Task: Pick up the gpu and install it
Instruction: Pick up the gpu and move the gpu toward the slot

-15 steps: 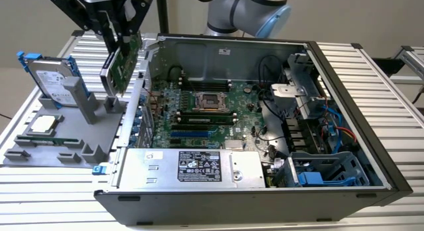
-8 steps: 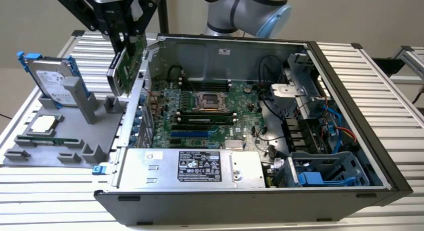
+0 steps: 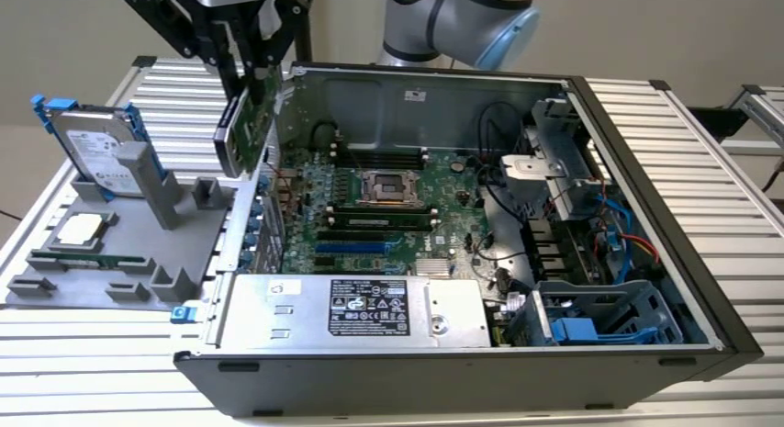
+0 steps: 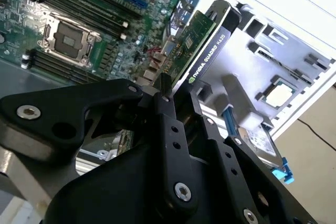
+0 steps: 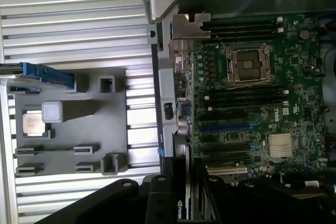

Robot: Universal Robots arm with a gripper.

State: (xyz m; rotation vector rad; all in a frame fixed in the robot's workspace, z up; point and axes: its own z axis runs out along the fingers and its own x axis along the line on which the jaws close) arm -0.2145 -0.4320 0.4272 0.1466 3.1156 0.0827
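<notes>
The gpu (image 3: 245,124), a green card with a black shroud, hangs on edge above the open computer case's wall at the exterior view's left. My gripper (image 3: 253,73) is shut on its upper end. In the second wrist view the gpu (image 4: 206,43) juts out from between my black fingers (image 4: 167,109), with the motherboard behind it. In the first wrist view the gpu (image 5: 186,205) appears edge-on, clamped in my gripper (image 5: 186,184), over the case wall beside the motherboard (image 5: 252,103). The blue card slot (image 3: 355,248) on the motherboard (image 3: 367,207) is unoccupied.
A grey fixture (image 3: 135,252) at the exterior view's left holds a hard drive with blue rails (image 3: 95,151), a processor chip (image 3: 81,229) and a RAM stick (image 3: 68,260). Inside the case (image 3: 686,216) sit a power supply (image 3: 355,308), cables and a drive cage (image 3: 600,317).
</notes>
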